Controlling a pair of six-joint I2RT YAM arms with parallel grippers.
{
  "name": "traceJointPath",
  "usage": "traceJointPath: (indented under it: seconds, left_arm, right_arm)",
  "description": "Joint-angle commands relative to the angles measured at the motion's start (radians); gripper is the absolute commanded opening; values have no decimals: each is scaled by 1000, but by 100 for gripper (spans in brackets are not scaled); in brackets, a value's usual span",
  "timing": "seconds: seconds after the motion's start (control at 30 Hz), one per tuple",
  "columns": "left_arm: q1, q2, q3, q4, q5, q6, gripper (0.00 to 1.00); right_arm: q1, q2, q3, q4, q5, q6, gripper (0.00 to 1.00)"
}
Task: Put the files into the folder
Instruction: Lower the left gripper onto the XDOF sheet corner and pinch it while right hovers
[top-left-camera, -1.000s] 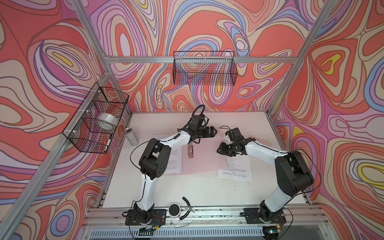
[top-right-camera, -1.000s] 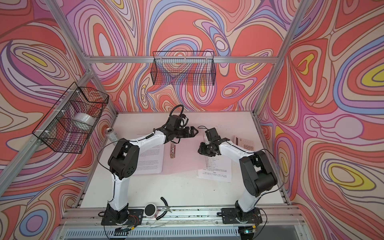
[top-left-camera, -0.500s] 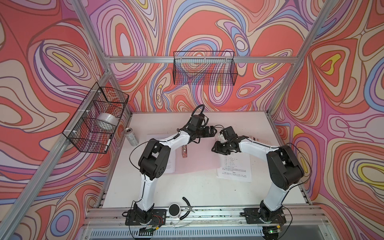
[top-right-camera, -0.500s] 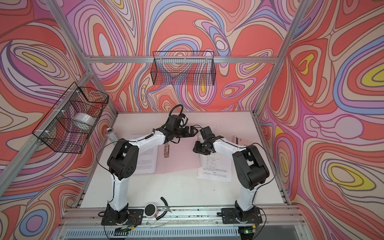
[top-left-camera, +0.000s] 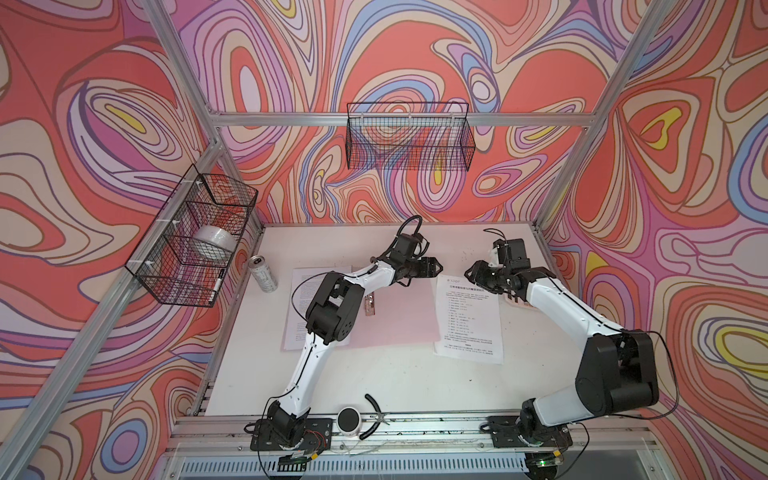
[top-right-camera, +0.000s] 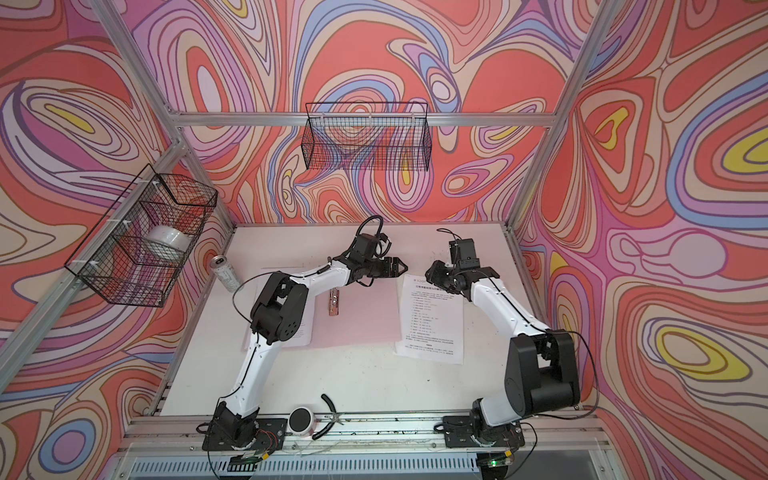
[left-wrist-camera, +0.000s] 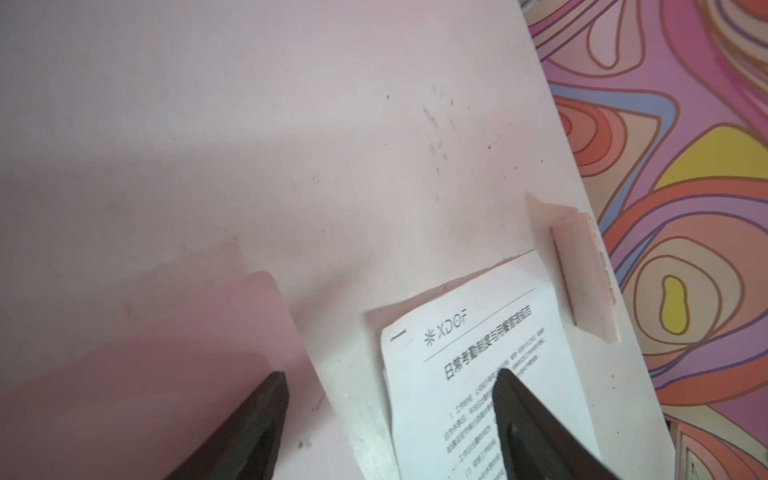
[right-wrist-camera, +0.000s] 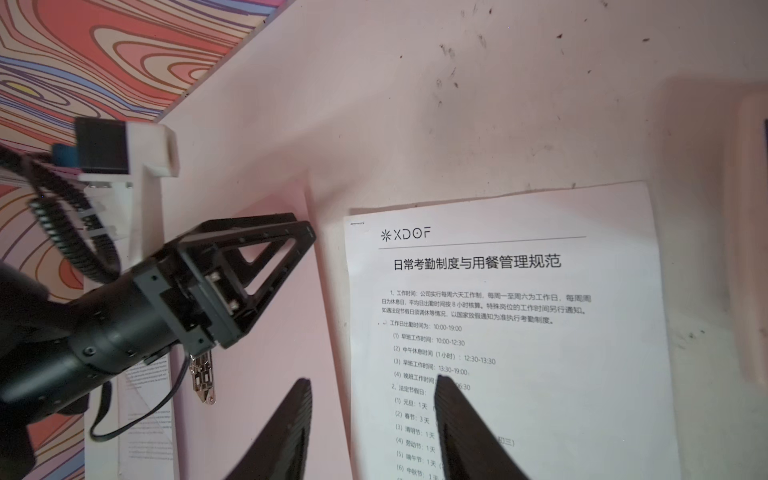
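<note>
Headed sheet (top-left-camera: 467, 320): on the table (top-left-camera: 374, 374) just right of the folder (top-left-camera: 399, 316), top edge beneath the right gripper (top-left-camera: 472, 275).
Second sheet (top-left-camera: 296, 307): on the folder's left leaf.
Look: white, black print; folder pale pink, open.
Right gripper: jaws apart, empty.
Left gripper (top-left-camera: 437, 266): jaws wide, empty, above the folder's far right corner.
Change: right gripper has drawn back from the left one.

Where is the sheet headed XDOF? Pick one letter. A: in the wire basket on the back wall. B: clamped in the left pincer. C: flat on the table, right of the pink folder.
C: the sheet lies flat on the table beside the folder, at its right edge.
</note>
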Motion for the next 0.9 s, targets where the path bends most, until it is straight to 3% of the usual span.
traceJointPath:
  seconds: [0.0,0.3,0.43,0.6,0.67,0.87]
  left_arm:
    - [-6,20,32,38,39,-2,73]
    - [-7,95,53,86,71,-49,62]
    - [-10,129,78,96,94,-73,51]
    - [-22,152,97,84,109,-79,46]
    - [-26,157,97,81,113,-82,38]
    - [-27,149,87,59,117,-78,33]
  right_arm:
    - [1,-30,-15,-14,-21,-4,50]
    - [1,-40,-34,-2,-40,3,47]
    - [1,-44,-36,-6,-41,0,47]
    - [1,-46,-40,-2,-42,-2,46]
    - [0,-42,-46,4,-50,-2,46]
    - [0,-24,-53,18,-68,3,46]
